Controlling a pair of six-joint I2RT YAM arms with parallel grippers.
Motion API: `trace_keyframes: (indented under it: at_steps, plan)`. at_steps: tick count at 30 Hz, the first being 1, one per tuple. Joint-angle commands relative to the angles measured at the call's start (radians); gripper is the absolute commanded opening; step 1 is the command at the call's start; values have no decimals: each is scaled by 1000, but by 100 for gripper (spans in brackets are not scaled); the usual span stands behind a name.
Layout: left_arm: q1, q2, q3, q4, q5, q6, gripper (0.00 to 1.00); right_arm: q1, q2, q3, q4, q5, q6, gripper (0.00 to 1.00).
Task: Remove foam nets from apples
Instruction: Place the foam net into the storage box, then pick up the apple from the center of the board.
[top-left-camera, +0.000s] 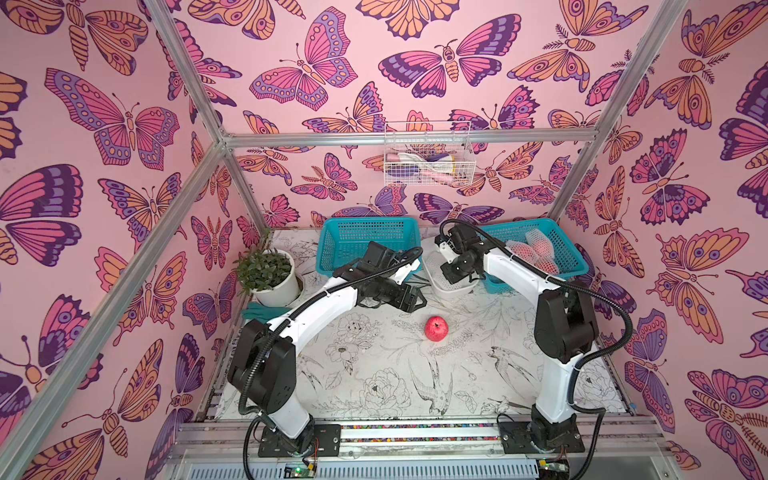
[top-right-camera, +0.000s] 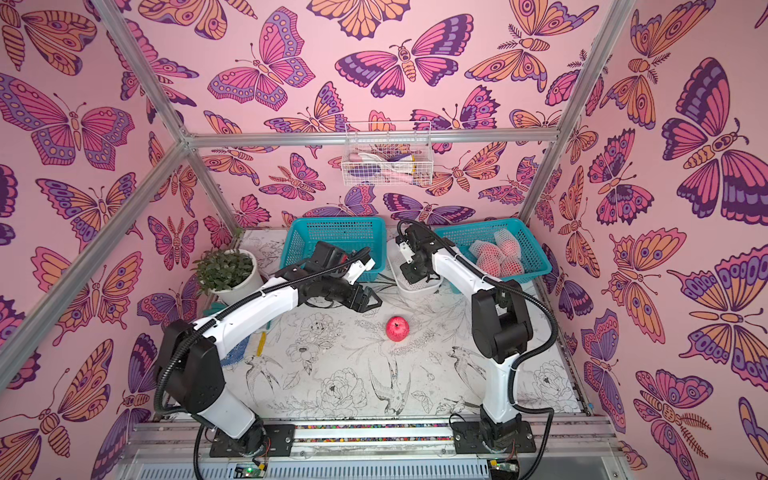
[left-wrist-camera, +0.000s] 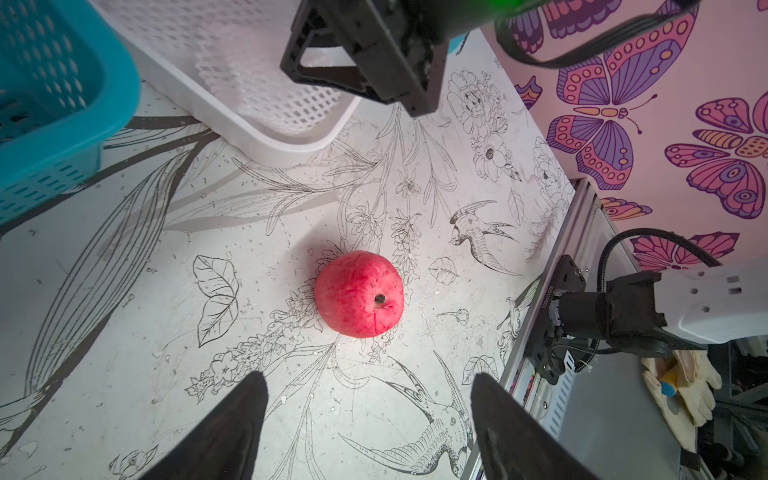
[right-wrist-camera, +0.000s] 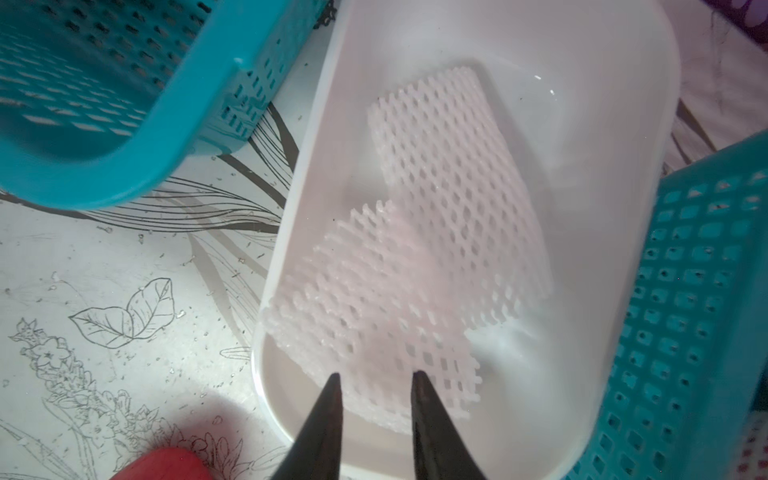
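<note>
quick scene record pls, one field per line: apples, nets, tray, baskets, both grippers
bare apple: on the table, no net, between the arms
netted apples: wrapped, piled in the right basket
loose nets: two, lying flat in the tray
left basket: no apples visible in it
left gripper: open, above the table near the bare apple
right gripper: jaws slightly apart over the tray, nothing gripped
</note>
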Motion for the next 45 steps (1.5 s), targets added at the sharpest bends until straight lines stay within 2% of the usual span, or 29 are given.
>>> trace_keyframes:
  at_steps: [1,9,13,15,20,28,33,35,40,41,42,43,45]
  plan:
    - [-16,7,15,-19,-27,19,80,2,48,-3,12,-25,23,28]
    - [-49,-14,-4,-21,-100,14,84,3,144,18,41,33,11,28]
    - [-66,-22,-14,-21,-121,24,88,2,114,-25,85,53,28,32]
    - [-82,-25,-22,-24,-146,32,100,2,70,-59,115,63,42,40]
    - [-106,-42,-53,-25,-171,64,100,1,-85,-156,191,55,63,57]
    - [-140,-25,-54,-32,-189,101,100,2,-193,-183,148,50,55,68]
    - [-183,44,-17,-50,-240,161,100,2,-281,-225,130,118,56,73]
    - [-216,93,14,-73,-284,207,100,-11,-352,-269,133,155,62,77]
    - [-286,222,101,-126,-377,269,100,-68,-542,-394,120,157,80,83]
    - [-291,243,114,-129,-394,268,100,-78,-580,-424,121,160,80,86]
    - [-292,257,122,-129,-399,268,100,-83,-610,-449,127,168,81,95]
    - [-292,274,131,-131,-406,265,100,-90,-645,-478,133,173,83,99]
    - [-292,295,140,-131,-410,262,100,-103,-696,-528,149,176,83,99]
